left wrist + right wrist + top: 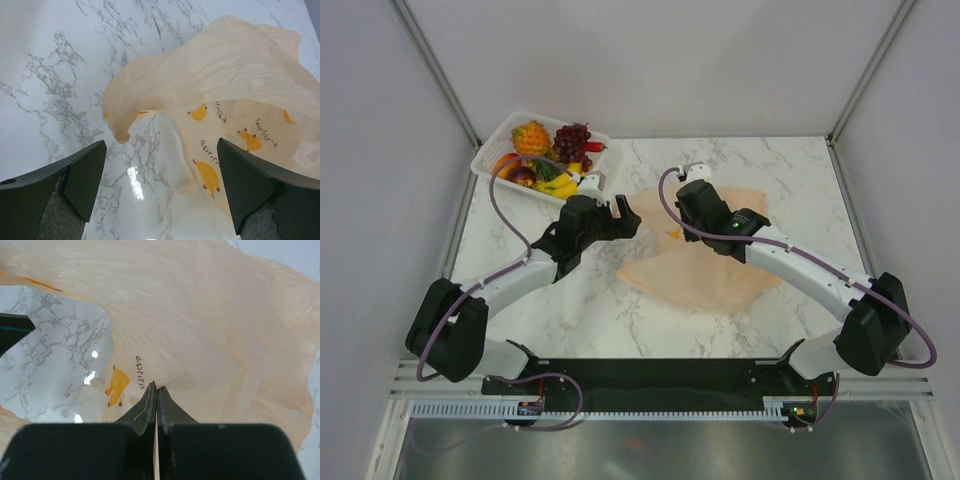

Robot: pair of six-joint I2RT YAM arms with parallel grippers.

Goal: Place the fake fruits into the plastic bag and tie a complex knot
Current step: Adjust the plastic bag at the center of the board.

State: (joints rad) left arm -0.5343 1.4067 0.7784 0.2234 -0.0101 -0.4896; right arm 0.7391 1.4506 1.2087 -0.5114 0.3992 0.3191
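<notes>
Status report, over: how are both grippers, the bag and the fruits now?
Left gripper open at the plastic bag edge. Right gripper shut on the bag, mouth lifted. Fake fruits in white basket, none bagged. No obstacle seen.

The jaws of the left gripper (161, 167) stand wide apart at the lower corners, holding nothing. Beyond them the plastic bag (225, 65) lies on the marble table (50, 75), its upper layer lifted, yellow fruit prints and small text showing inside.

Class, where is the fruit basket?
Top view: the white basket sits in the far-left corner of the table, beyond the left gripper, left of the plastic bag.
</notes>
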